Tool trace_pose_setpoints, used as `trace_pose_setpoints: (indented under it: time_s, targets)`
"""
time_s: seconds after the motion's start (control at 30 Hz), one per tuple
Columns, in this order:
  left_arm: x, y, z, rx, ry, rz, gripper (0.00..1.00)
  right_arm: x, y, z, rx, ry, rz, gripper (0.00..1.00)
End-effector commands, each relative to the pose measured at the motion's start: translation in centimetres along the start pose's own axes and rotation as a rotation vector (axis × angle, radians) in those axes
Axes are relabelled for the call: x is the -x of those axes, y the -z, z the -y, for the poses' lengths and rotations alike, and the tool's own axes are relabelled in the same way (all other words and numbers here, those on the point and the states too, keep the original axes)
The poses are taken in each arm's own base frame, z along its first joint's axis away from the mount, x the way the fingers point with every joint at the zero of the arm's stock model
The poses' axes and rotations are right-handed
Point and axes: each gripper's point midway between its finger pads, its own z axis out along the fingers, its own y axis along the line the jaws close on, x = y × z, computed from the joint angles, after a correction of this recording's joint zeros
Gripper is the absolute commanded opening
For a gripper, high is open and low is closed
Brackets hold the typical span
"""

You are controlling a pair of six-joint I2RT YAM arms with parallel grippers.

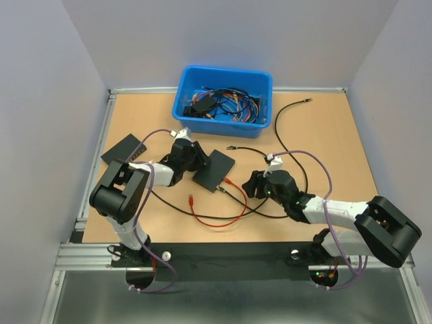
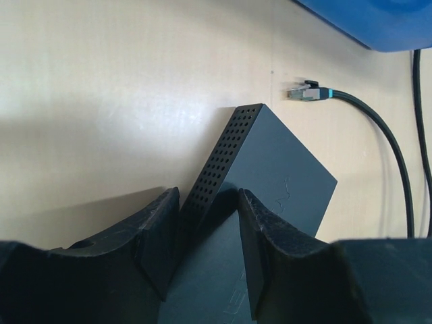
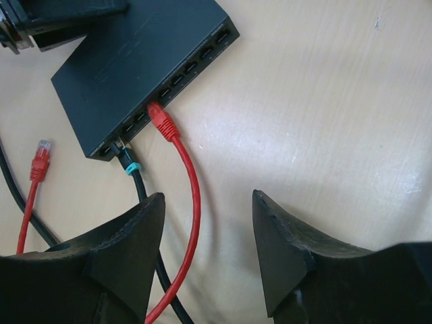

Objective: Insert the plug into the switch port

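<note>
The black switch (image 1: 216,169) lies mid-table with its port row facing my right arm. My left gripper (image 1: 197,162) is part open around its far-left edge; the left wrist view shows both fingers (image 2: 162,229) pressed on the switch (image 2: 283,175). The red-booted plug (image 3: 160,121) sits with its tip in a port of the switch (image 3: 135,61), and its thin red cable (image 3: 192,196) runs back between my right fingers. My right gripper (image 3: 209,196) is open and empty, a short way back from the ports; it also shows in the top view (image 1: 253,181).
The red cable's other plug (image 3: 40,158) lies loose left of the switch. A black cable with a teal band (image 3: 128,165) sits in a neighbouring port. A blue bin (image 1: 223,69) of cables stands at the back. A second switch (image 1: 125,150) lies far left. Another black plug (image 2: 307,92) lies beyond the switch.
</note>
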Motion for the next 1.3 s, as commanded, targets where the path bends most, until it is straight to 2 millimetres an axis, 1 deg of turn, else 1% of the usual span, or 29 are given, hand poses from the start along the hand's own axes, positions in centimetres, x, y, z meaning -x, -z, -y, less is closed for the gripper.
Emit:
trace_pose_setpoints:
  time_s: [0.0,0.13,0.27,0.33,0.37,0.4,0.43,0.53,0.57,0.63,0.67,0.7,0.73,0.77,0.8,0.83,0.87,0.9,0.93,0.97,1.0,1.03,1.07,1.1,1.13,1.17,1.2,1.23,1.27]
  targets:
    - [-2.0,1.8,-4.9,0.214,-0.001,-0.028,0.51,0.9,-0.2,-1.0,0.040,-0.007,0.040,0.60]
    - [-0.9,2.6,-5.3,0.254,0.012,0.021,0.51,0.6,-0.4,-1.0,0.044,-0.004,0.029,0.63]
    - [1.1,4.1,-5.3,0.291,0.022,0.101,0.50,0.4,-0.7,-1.1,0.045,0.000,0.018,0.65]
    - [1.6,4.8,-5.3,0.298,0.024,0.131,0.50,0.3,-0.8,-1.1,0.046,0.003,0.014,0.66]
    - [2.5,5.6,-4.7,0.285,0.031,0.166,0.50,0.3,-0.8,-1.1,0.045,0.005,0.013,0.67]
    - [2.9,6.1,-4.9,0.295,0.030,0.191,0.50,0.2,-0.9,-1.1,0.047,0.006,0.011,0.67]
    - [3.9,6.9,-4.3,0.277,0.035,0.228,0.50,0.2,-0.9,-1.1,0.047,0.005,0.010,0.67]
    - [5.1,8.4,-3.8,0.266,0.032,0.288,0.49,0.4,-0.9,-1.4,0.057,0.005,0.012,0.68]
    - [5.9,9.4,-3.2,0.245,0.033,0.319,0.49,0.5,-0.8,-1.5,0.061,0.003,0.013,0.68]
    - [6.0,10.3,-3.5,0.251,0.027,0.345,0.48,1.3,-0.8,-2.1,0.078,-0.008,0.031,0.70]
    - [6.6,11.1,-3.2,0.232,0.034,0.376,0.48,1.5,-0.8,-2.5,0.091,-0.013,0.032,0.72]
    - [5.9,11.4,-3.9,0.243,0.032,0.374,0.48,1.8,-0.7,-2.9,0.104,-0.016,0.033,0.73]
    - [5.7,11.6,-4.0,0.233,0.031,0.378,0.48,2.1,-0.8,-3.2,0.114,-0.031,0.036,0.73]
    - [5.8,11.7,-3.7,0.208,0.019,0.395,0.48,2.8,-0.9,-3.9,0.129,-0.040,0.045,0.74]
    - [4.8,11.8,-4.1,0.192,0.013,0.382,0.48,3.1,-1.0,-4.4,0.145,-0.049,0.044,0.74]
    - [4.6,11.9,-4.1,0.173,0.008,0.383,0.48,3.1,-1.3,-4.6,0.147,-0.065,0.036,0.75]
    - [4.8,12.0,-3.6,0.139,0.012,0.405,0.48,4.1,-1.7,-5.4,0.161,-0.075,0.052,0.75]
    - [4.5,12.0,-3.6,0.120,0.018,0.406,0.48,3.8,-2.2,-5.7,0.166,-0.085,0.032,0.75]
    - [4.1,12.1,-3.7,0.116,0.019,0.398,0.48,4.1,-2.6,-6.1,0.173,-0.089,0.029,0.75]
    - [4.6,12.3,-2.9,0.074,0.023,0.426,0.48,4.3,-2.9,-6.4,0.179,-0.093,0.026,0.75]
    - [4.0,12.3,-3.1,0.063,0.027,0.422,0.47,5.3,-3.5,-7.3,0.195,-0.100,0.035,0.75]
    - [3.9,12.3,-3.0,0.051,0.028,0.430,0.47,5.7,-3.9,-7.7,0.198,-0.104,0.037,0.75]
    - [4.1,12.4,-2.5,0.024,0.029,0.451,0.47,5.9,-4.4,-7.9,0.194,-0.109,0.033,0.75]
    - [3.9,12.3,-2.7,0.027,0.029,0.448,0.47,5.9,-5.5,-8.1,0.186,-0.111,0.017,0.76]
    - [3.9,12.3,-2.7,0.026,0.027,0.449,0.47,5.9,-6.1,-8.2,0.177,-0.120,0.006,0.76]
    - [3.9,12.3,-2.5,0.020,0.025,0.452,0.47,4.0,-7.5,-7.2,0.131,-0.112,-0.059,0.76]
    - [3.9,12.3,-2.5,0.016,0.023,0.454,0.47,3.6,-8.0,-7.9,0.154,-0.112,-0.092,0.76]
    - [3.9,12.4,-2.3,0.006,0.023,0.459,0.47,3.9,-8.9,-8.5,0.162,-0.116,-0.100,0.76]
    - [3.8,12.4,-2.3,0.003,0.021,0.459,0.47,3.5,-9.4,-8.5,0.157,-0.115,-0.117,0.76]
